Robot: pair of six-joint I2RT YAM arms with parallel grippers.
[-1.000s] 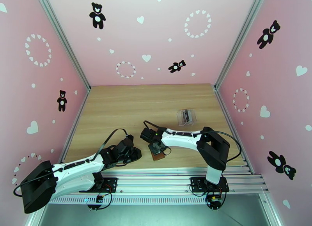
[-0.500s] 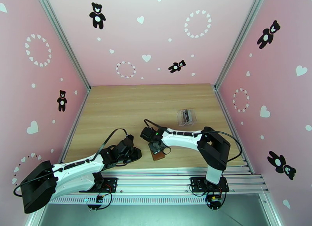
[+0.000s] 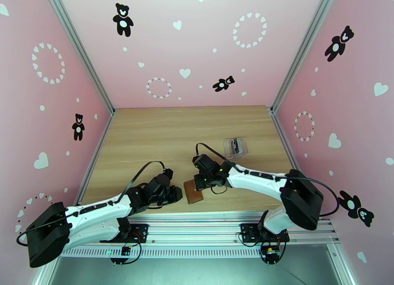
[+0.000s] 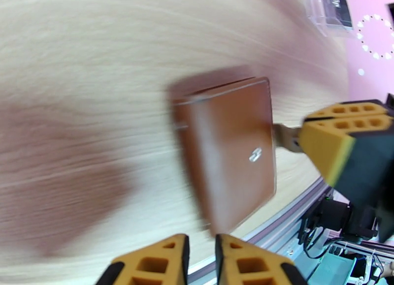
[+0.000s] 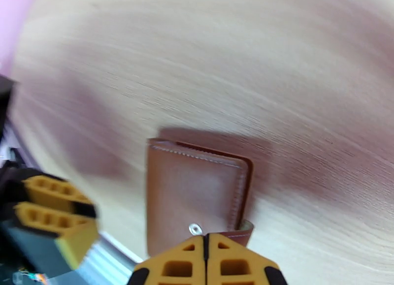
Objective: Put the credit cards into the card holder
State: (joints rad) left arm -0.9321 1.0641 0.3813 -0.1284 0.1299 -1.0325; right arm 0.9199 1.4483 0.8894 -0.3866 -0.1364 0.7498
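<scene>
In the top view the left gripper point(image 3: 178, 194) lies low, left of centre, near the front edge of the table point(image 3: 147, 133). Its tip is just beside the left edge of the wallet point(image 3: 193, 191). Its own wrist view shows its two yellow fingers point(image 4: 167, 264) at the bottom of the frame with a narrow gap between them and nothing in it.

The wallet, brown and folded closed, is just right of that gripper, near the table's front edge. In the left wrist view it fills mid-frame, blurred, with a metal snap point(image 4: 254, 154) on its face; I cannot tell whether it rests flat on the wood. From its right side a tab point(image 4: 284, 136) runs into the right gripper point(image 3: 200, 184), which reaches in from the right. In the right wrist view that gripper's fingers point(image 5: 172, 269) are pressed together at the bottom edge, pinching the tab, with the wallet just above them.

Farther right and higher in the top view, well apart from the wallet, a clear box point(image 3: 231, 150) stands on the table with dark cards point(image 3: 238, 146) inside.
</scene>
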